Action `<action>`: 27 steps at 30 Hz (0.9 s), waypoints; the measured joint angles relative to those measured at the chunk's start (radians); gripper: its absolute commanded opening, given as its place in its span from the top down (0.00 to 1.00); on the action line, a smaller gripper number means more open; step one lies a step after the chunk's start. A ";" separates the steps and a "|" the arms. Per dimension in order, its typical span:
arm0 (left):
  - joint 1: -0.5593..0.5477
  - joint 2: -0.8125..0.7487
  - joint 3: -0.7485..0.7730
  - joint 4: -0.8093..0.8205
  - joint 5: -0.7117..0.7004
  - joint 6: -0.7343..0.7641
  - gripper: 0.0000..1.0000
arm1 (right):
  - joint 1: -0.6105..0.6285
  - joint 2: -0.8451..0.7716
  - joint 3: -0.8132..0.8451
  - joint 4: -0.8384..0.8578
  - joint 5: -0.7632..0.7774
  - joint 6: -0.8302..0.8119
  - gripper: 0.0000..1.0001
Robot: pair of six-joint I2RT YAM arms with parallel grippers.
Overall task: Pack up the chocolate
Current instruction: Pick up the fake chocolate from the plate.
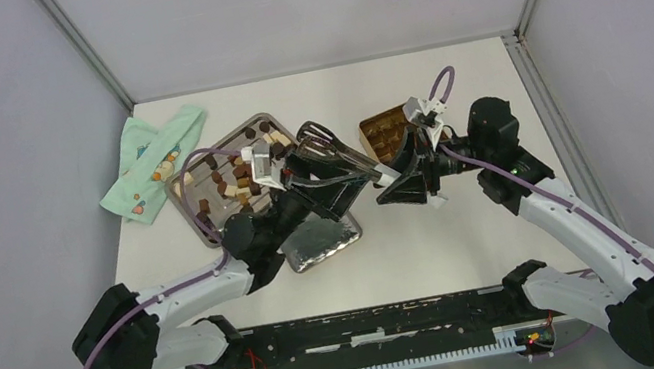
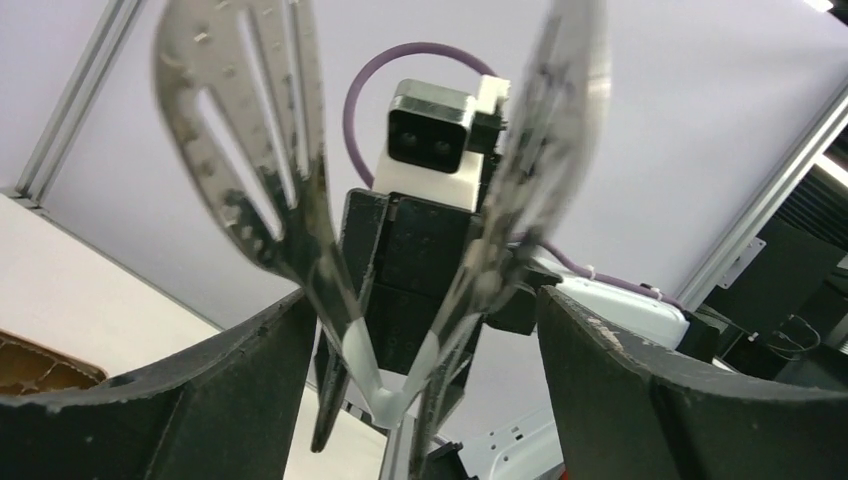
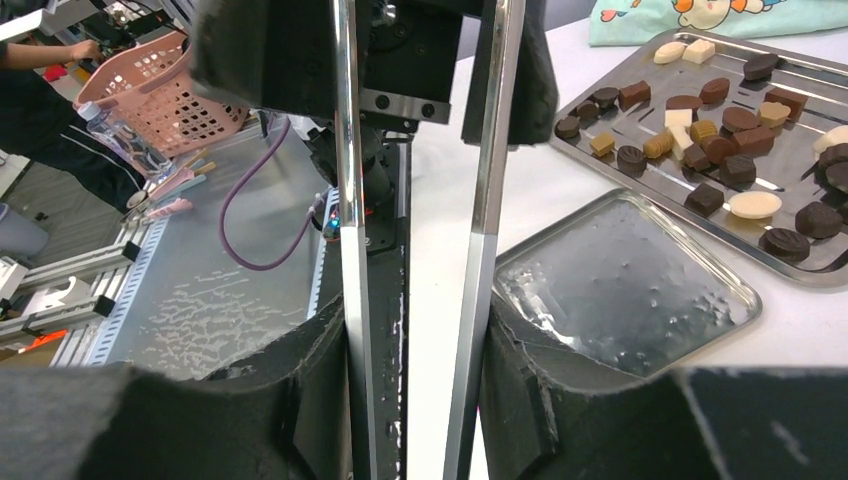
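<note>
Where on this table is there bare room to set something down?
Bare table: between the silver lid and the right arm, and along the far edge behind the gold tin. Crowded: the middle, from chocolate tray to tin, under both arms.

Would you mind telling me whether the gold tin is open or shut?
Open: the tin shows its brown divided insert, uncovered; a shiny square lid lies inside up beside the tray.
</note>
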 measured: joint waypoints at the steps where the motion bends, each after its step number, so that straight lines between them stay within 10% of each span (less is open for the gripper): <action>1: 0.000 -0.013 -0.003 -0.005 0.003 0.000 0.10 | -0.003 0.000 -0.004 0.011 -0.005 0.010 0.54; 9: 0.000 -0.246 -0.085 -0.212 -0.018 0.066 0.03 | -0.031 0.000 -0.030 0.057 -0.025 0.043 0.57; 20: -0.001 -0.756 -0.110 -0.935 -0.208 0.211 0.00 | -0.092 0.000 -0.049 0.094 -0.034 0.070 0.96; 27: -0.002 -0.826 -0.109 -1.303 -0.397 0.214 0.00 | -0.108 0.000 -0.063 0.109 -0.034 0.073 0.63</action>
